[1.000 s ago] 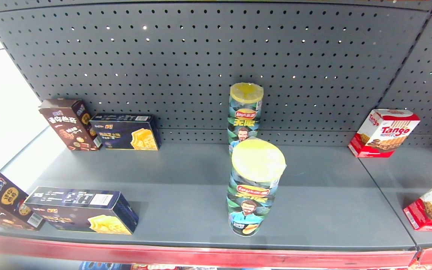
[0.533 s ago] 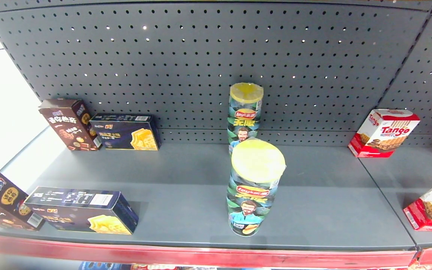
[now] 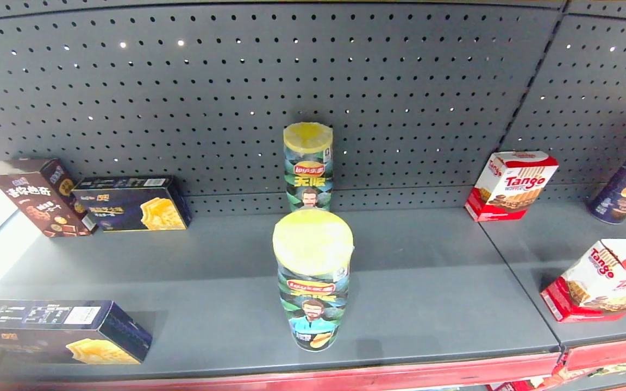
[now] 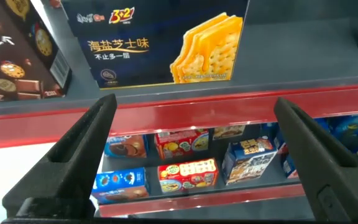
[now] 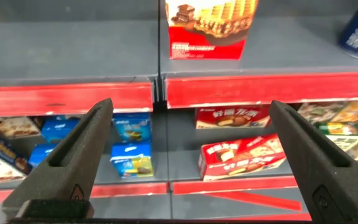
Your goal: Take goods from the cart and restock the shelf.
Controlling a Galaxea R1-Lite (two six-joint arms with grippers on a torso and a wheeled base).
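Head view: front chip can [image 3: 313, 288] near shelf [image 3: 432, 309] edge (upright).

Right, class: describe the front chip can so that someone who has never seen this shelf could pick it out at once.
Start at the grey shelf with the pegboard behind it. Two upright, yellow-lidded cans stand mid-shelf, one behind the other. The front can is the one near the red edge; its twin, the rear can, stands back against the pegboard.
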